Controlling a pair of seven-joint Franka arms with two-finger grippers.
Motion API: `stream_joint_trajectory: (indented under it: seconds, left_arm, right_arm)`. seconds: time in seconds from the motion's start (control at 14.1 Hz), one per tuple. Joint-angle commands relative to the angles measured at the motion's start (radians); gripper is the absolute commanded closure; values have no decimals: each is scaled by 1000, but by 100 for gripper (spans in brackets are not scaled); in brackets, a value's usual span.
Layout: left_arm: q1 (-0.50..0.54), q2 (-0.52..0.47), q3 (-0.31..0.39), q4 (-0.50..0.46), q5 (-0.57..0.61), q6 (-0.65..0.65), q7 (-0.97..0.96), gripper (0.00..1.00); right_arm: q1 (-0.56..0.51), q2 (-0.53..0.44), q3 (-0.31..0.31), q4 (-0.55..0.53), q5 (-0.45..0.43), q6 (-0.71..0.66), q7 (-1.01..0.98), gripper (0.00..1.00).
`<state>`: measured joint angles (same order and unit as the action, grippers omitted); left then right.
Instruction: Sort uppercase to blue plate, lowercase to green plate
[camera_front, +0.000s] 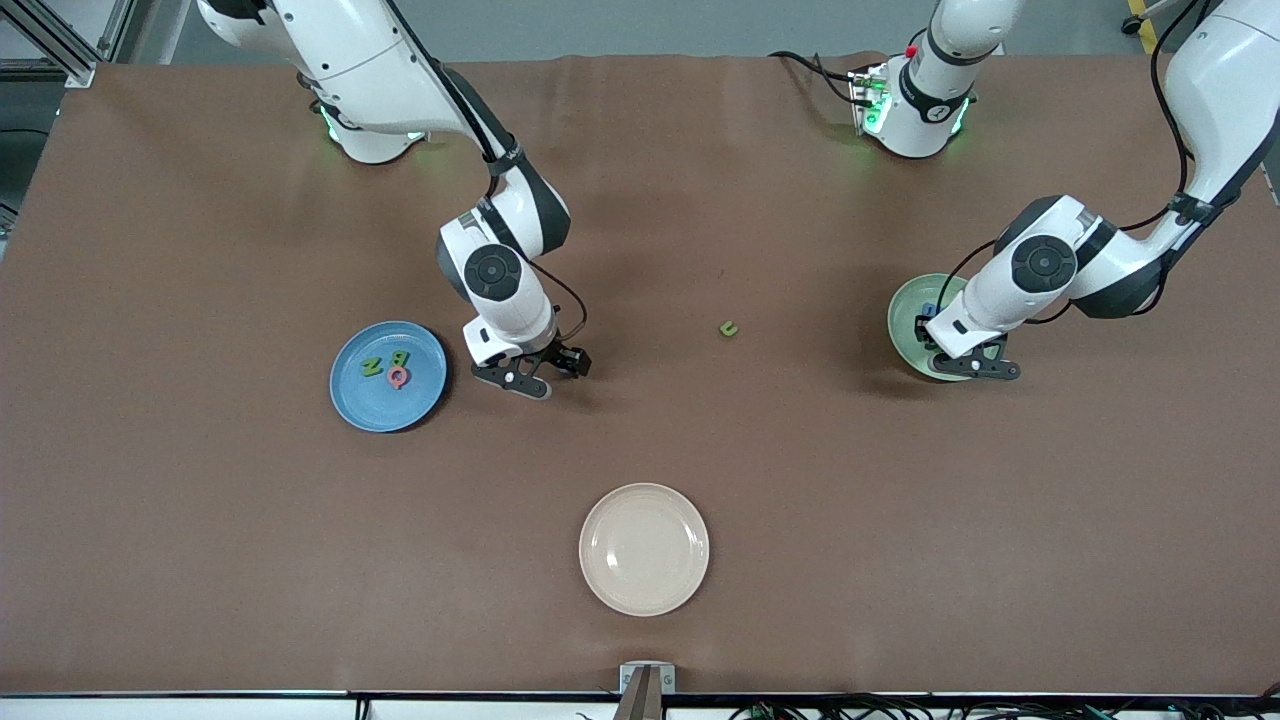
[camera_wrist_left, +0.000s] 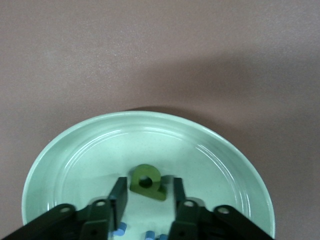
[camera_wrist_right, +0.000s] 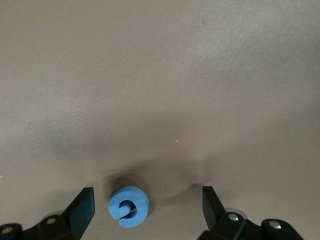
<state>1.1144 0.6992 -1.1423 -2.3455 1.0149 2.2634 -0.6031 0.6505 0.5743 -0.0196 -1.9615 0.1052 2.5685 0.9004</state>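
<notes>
The cream plate (camera_front: 643, 549), nearest the front camera, is bare. The blue plate (camera_front: 388, 376) holds 3 capitals (camera_front: 386, 366). Beside it, the right gripper (camera_wrist_right: 148, 207), fingers wide, straddles the blue G (camera_wrist_right: 129, 206) on the surface. The left gripper (camera_wrist_left: 148, 196), fingers narrowly parted, is over the green plate (camera_wrist_left: 60, 150), the green p (camera_wrist_left: 148, 182) between them. The green u (camera_front: 729, 328) lies unsorted.

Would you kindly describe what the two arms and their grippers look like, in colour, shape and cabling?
Both arms have glossy white rounded shells with dark grey joint sections and a round dark cap at the wrist. Thin black cables run along each forearm. Green lights glow at both bases. The right gripper and left gripper are black, each with two flat, angular fingers and silver screw heads at the finger mounts.
</notes>
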Motion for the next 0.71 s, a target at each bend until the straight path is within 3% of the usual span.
stream_joint_trajectory:
  seconds: [0.0, 0.21, 0.42, 0.5, 0.64]
  left_arm:
    - [-2, -1, -3, -5, 19, 11, 5, 17]
    - [-2, -6, -63, -3, 16, -2, -10, 1]
    - [-18, -6, -146, 5, -22, -33, -79, 1]
    - [-51, -7, -154, 9, -45, -38, -125, 1]
    - [-155, -6, -154, 37, -70, -44, -270, 1]
  right_arm:
    - [24, 13, -5, 13, 10, 1, 25, 11]
    - [29, 25, -5, 21, 8, 4, 25, 21]
    - [41, 25, -6, 19, 8, 1, 25, 33]
    - [41, 27, -5, 19, 8, 1, 25, 41]
    - [40, 25, -6, 19, 8, -1, 25, 66]
